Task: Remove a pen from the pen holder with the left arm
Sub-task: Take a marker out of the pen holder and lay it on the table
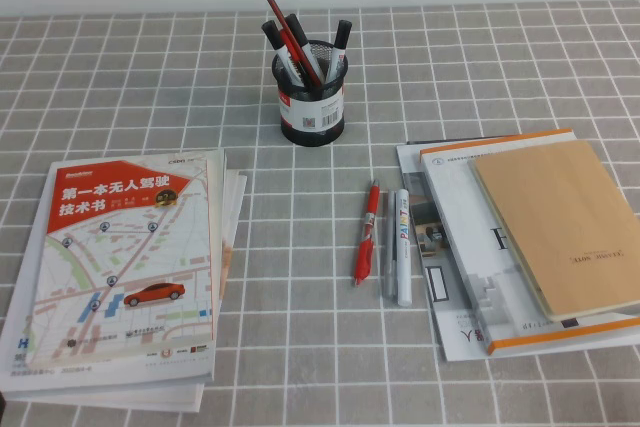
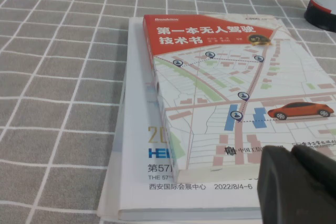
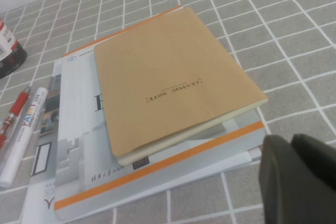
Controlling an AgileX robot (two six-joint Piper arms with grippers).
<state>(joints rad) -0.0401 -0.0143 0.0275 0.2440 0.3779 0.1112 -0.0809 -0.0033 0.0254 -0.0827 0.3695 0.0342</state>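
I see the black mesh pen holder (image 1: 311, 93), several pens (image 1: 290, 42) standing in it, far centre on the grey grid tablecloth (image 1: 120, 77). Left gripper (image 2: 290, 150) hangs at the near edge of the red map-cover book (image 1: 125, 257), fingers pressed together, empty. Right gripper (image 3: 290, 139) is the same, beside the tan notebook (image 3: 168, 82).

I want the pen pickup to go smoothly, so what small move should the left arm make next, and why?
Probably swing the left gripper, shut above the map-cover book, toward the pen holder, opening on the way: the pens stand there untouched, ahead to its right. The right gripper, shut above the tan notebook, needs no move.
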